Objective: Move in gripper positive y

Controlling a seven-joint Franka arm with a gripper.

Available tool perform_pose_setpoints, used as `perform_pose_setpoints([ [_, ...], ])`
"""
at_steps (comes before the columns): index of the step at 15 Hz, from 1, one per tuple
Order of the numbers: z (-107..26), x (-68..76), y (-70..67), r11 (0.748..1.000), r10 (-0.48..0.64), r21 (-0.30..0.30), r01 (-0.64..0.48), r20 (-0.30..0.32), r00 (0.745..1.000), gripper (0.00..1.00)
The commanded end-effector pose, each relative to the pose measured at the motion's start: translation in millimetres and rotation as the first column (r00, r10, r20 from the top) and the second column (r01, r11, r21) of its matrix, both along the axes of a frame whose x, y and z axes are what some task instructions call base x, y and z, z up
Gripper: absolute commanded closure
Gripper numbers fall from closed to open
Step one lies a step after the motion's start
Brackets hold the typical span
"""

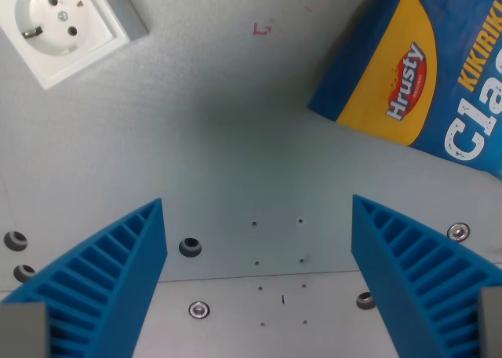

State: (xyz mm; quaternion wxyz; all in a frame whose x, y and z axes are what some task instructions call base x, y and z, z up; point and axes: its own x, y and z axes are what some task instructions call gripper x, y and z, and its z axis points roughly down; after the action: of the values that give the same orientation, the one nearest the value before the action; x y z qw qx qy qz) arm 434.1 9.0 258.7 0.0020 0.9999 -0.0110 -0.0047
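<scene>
My gripper [259, 248] is open, its two blue ribbed fingers [110, 272] rising from the bottom corners of the wrist view with nothing between them. Under the gap lies a bare grey metal table [235, 138] with small holes and bolts. No object is held or touched.
A white wall socket [59, 24] on a grey base lies at the upper left. A blue and yellow Hrusty snack bag [423, 75] lies at the upper right. Faint red marks [263, 30] sit on the table near the top. Bolts [190, 246] dot the lower table, where a plate seam runs.
</scene>
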Motion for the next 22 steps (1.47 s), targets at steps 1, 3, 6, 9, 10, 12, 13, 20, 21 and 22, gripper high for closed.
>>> perform_pose_setpoints([
  [1, 2.0, 0.2, -5.1, 1.0, 0.0, 0.0, 0.0, 0.005, 1.0, 0.0],
  [3, 2.0, 0.0, -15.1, 1.0, 0.0, 0.0, 0.0, 0.005, 1.0, 0.0],
  [6, 2.1, -0.4, -30.1, 1.0, 0.0, 0.0, 0.0, 0.005, 1.0, 0.0],
  [9, 2.2, -0.7, -45.1, 1.0, 0.0, 0.0, 0.0, 0.005, 1.0, 0.0],
  [10, 2.2, -0.8, -50.1, 1.0, 0.0, 0.0, 0.0, 0.005, 1.0, 0.0],
  [12, 2.2, -1.0, -60.1, 1.0, 0.0, 0.0, 0.0, 0.005, 1.0, 0.0],
  [13, 2.2, -1.2, -65.1, 1.0, 0.0, 0.0, 0.0, 0.005, 1.0, 0.0],
  [20, 2.4, -1.9, -100.1, 1.0, 0.0, 0.0, 0.0, 0.005, 1.0, 0.0],
  [21, 2.4, -2.0, -105.1, 1.0, 0.0, 0.0, 0.0, 0.005, 1.0, 0.0],
  [22, 2.4, -2.2, -110.1, 1.0, 0.0, 0.0, 0.0, 0.005, 1.0, 0.0],
])
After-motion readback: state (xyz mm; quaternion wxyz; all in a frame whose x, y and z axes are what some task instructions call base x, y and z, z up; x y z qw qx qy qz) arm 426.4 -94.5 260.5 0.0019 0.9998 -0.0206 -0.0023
